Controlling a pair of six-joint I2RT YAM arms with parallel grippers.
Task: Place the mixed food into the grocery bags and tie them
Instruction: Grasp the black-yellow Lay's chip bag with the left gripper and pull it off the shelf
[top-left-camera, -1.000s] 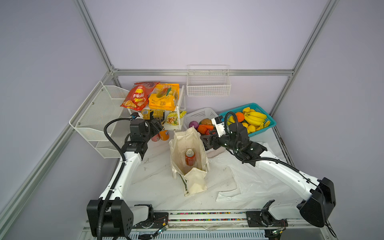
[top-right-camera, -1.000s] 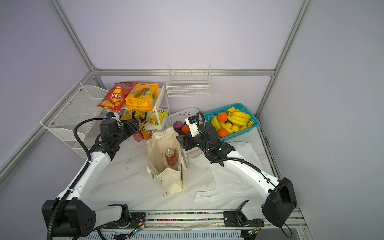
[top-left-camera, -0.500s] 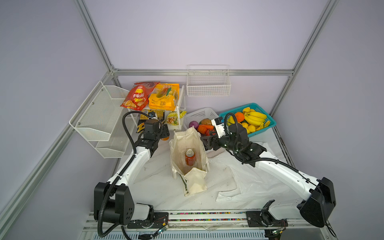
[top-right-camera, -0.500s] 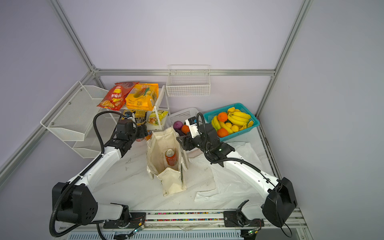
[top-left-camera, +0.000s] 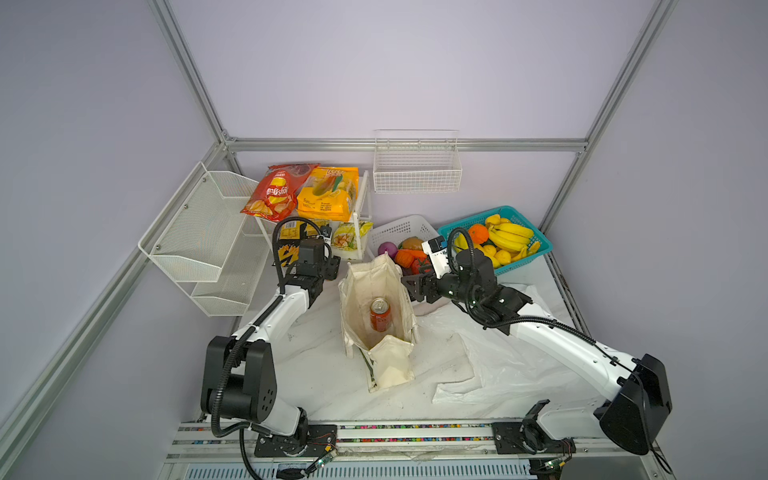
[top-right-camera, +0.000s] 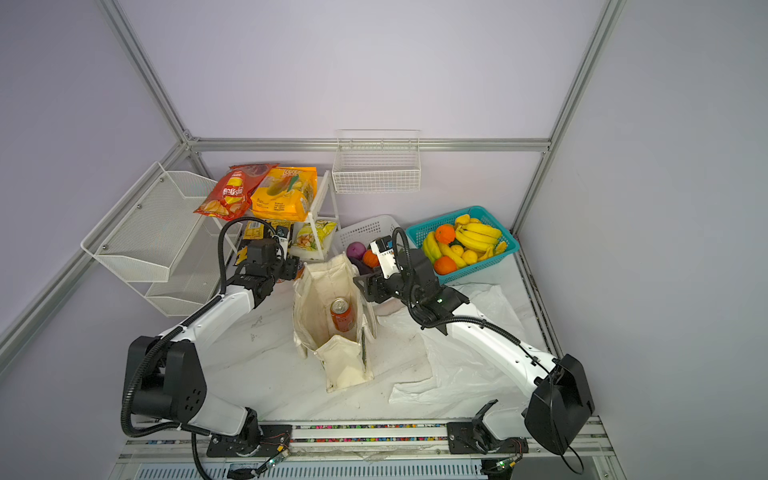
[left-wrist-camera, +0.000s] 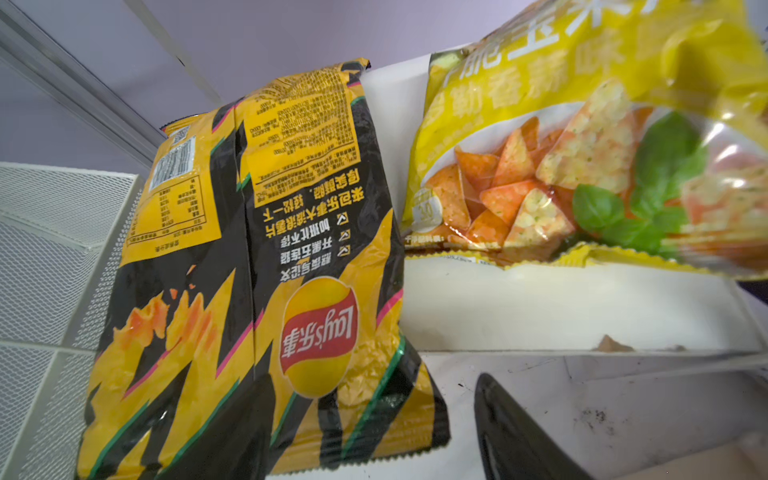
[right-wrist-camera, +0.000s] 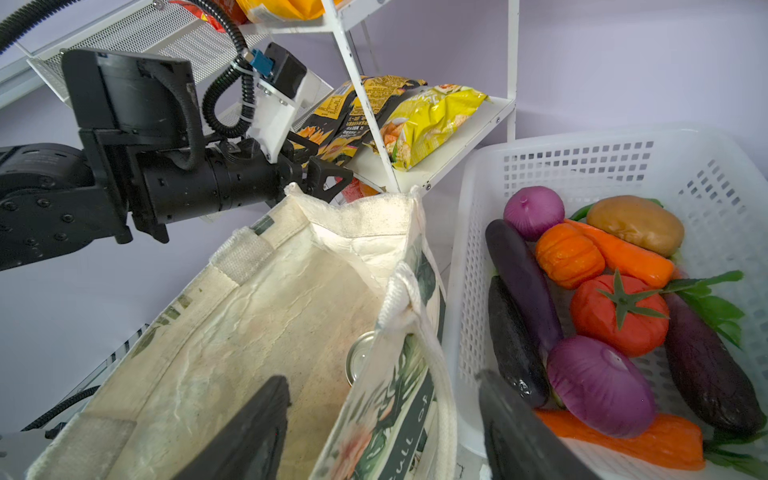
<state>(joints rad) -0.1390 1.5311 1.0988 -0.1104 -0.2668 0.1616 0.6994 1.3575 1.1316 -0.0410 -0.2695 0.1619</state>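
Black snack packet (left-wrist-camera: 249, 270) leans at white rack (top-left-camera: 365, 195), far left. Left gripper (left-wrist-camera: 374, 399) spread wide, close at packet's lower edge, not pinching. Canvas tote (top-left-camera: 353, 299) centre, mouth open, drink can (top-left-camera: 380, 314) inside. Right gripper (right-wrist-camera: 382, 384) spread, straddling tote's right wall. Plastic carrier bag (top-left-camera: 498, 365) flat, near right. Oranges (top-right-camera: 445, 233) in teal basket (top-right-camera: 482, 268), far right.

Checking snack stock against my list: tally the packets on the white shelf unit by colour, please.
Red crisp packet: 1
Yellow-orange packet: 1
Black packet with yellow zigzags: 1
Yellow-green packet: 1
Total: 4
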